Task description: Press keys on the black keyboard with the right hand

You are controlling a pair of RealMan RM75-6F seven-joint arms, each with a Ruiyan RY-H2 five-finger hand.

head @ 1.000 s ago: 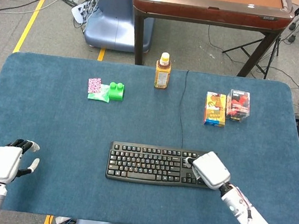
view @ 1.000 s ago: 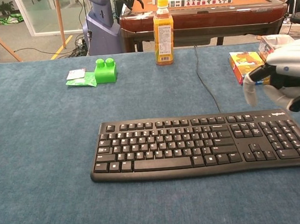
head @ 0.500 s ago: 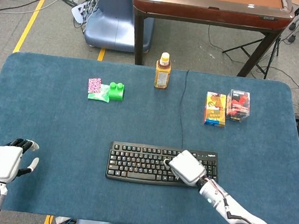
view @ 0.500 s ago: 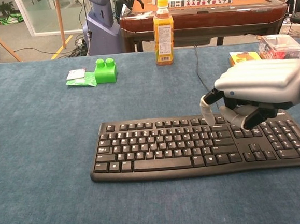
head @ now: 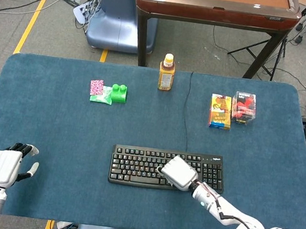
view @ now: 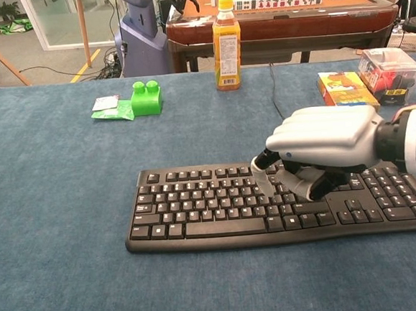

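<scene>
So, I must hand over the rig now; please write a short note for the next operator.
Right robot hand: over the middle of the black keyboard, one finger pointing down at the keys, the others curled in; key contact cannot be confirmed.
Left robot hand: idle at the near left table edge, holding nothing.
Keyboard lies flat, near centre.
Left to do: press keys with the right robot hand.

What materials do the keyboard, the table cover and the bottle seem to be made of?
Keyboard: likely matte black plastic, judging by its moulded keys with white legends. Table cover: blue fabric, perhaps felt or short carpet; it shows a fuzzy, even nap. Bottle: probably clear plastic with a yellow cap and printed label; orange liquid shows through.
</scene>
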